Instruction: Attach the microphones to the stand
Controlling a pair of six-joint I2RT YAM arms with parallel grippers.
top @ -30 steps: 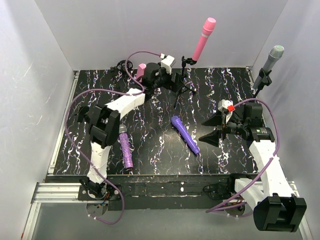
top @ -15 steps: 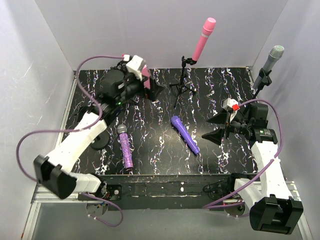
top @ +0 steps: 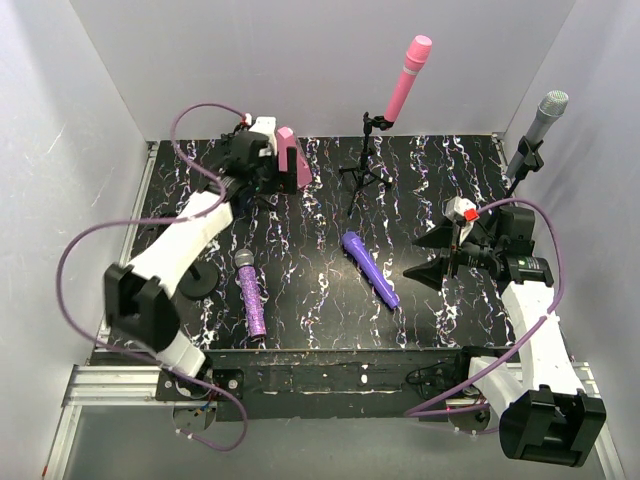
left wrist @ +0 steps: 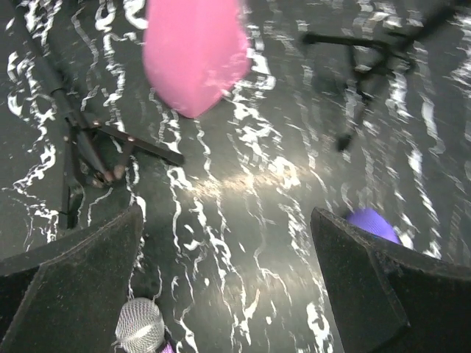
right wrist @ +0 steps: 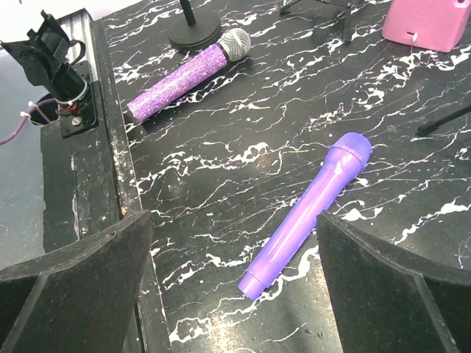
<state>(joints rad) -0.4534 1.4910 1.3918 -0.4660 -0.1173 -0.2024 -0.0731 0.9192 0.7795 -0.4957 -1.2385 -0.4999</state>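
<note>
At the worktop's (top: 320, 215) far left, the left gripper (left wrist: 227, 220) gapes empty; from above, a dark finger shows against the pink block. Its blurred view crops the pink block (left wrist: 193, 51) and shows only the glitter mic's (left wrist: 140, 326) mesh head and the violet mic's (left wrist: 372, 223) tip. Both mics lie flat mid-worktop. The right gripper (top: 428, 257) is spread wide, empty. The pink mic (top: 405, 78) and grey mic (top: 540, 122) sit clipped in stands.

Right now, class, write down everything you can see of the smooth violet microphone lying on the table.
The smooth violet microphone is one colour throughout, glossy and plastic-looking, with a rounded head and a rimmed tail end. It lies flat on the black, white-veined table, mid-table, head toward the far left, tail toward the near right. Only the table touches it; it is not mounted.
</note>
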